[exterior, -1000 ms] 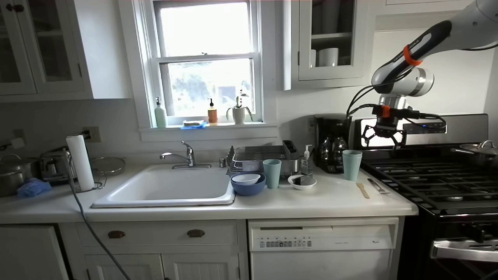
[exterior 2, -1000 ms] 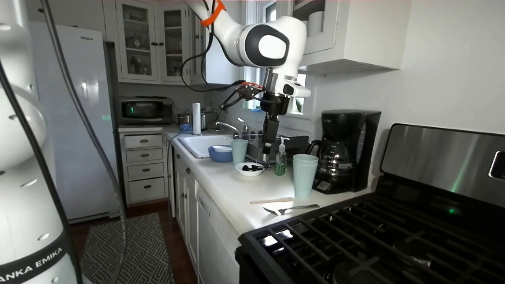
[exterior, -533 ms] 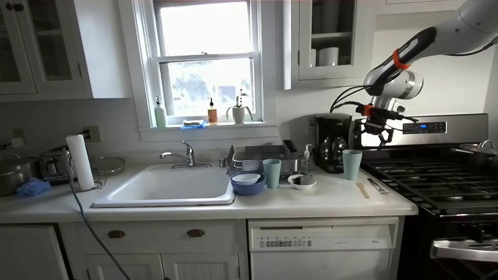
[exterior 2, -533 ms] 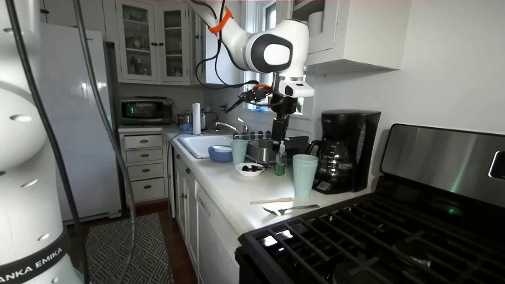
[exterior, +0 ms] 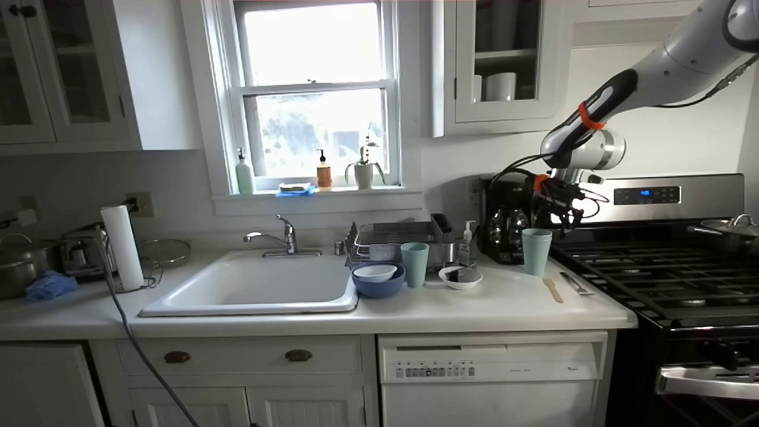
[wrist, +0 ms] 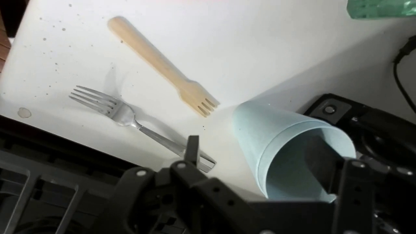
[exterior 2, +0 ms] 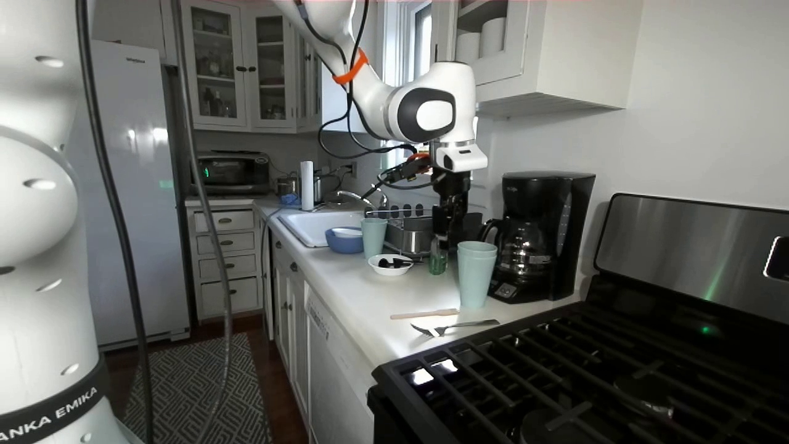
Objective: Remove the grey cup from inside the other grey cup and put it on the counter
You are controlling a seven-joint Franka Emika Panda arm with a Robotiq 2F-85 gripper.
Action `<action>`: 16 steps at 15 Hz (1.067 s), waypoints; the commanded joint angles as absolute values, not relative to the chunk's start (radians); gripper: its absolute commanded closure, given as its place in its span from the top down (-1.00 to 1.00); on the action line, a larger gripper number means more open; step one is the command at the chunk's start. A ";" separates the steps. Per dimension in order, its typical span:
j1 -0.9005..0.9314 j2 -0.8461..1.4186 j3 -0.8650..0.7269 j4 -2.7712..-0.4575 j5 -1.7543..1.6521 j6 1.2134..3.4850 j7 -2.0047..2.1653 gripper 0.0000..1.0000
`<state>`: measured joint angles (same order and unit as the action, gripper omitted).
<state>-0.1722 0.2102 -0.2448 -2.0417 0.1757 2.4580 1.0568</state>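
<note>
Two pale green-grey cups stand nested and upright on the counter (exterior: 498,308). The inner cup (exterior 2: 478,251) shows as a band above the outer cup (exterior 2: 474,283). In the wrist view the inner cup's mouth (wrist: 289,175) opens toward me, with the outer cup (wrist: 256,123) around it. My gripper (exterior: 554,219) is open and empty, above and close to the cups; it also shows in an exterior view (exterior 2: 445,237). In the wrist view one finger overlaps the inner cup's mouth and the other lies over the metal fork's handle; I cannot tell their height exactly.
A black coffee maker (exterior 2: 545,240) stands right behind the cups. A wooden fork (wrist: 152,60), a metal fork (wrist: 123,113) and the stove (exterior 2: 555,370) lie nearby. A soap bottle (exterior 2: 438,262), a white bowl (exterior: 461,279) and a third cup (exterior: 414,265) stand farther along.
My gripper has moved down and toward the nested cups, leftward in an exterior view and rightward in another. It has also turned. The cups and other objects have not moved.
</note>
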 commanded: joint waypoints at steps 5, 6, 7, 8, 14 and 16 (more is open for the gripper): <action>-0.149 0.290 -0.278 -1.976 0.066 2.498 1.249 -0.10; -0.151 0.291 -0.278 -1.973 0.068 2.503 1.258 -0.08; -0.154 0.289 -0.276 -1.970 0.077 2.501 1.261 -0.03; -0.153 0.291 -0.278 -1.967 0.075 2.499 1.269 -0.01; -0.155 0.308 -0.278 -1.947 0.077 2.492 1.297 0.00; -0.155 0.317 -0.277 -1.941 0.082 2.494 1.306 -0.04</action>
<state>-0.1647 0.2857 -0.2686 -1.9752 0.0930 2.4872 1.2624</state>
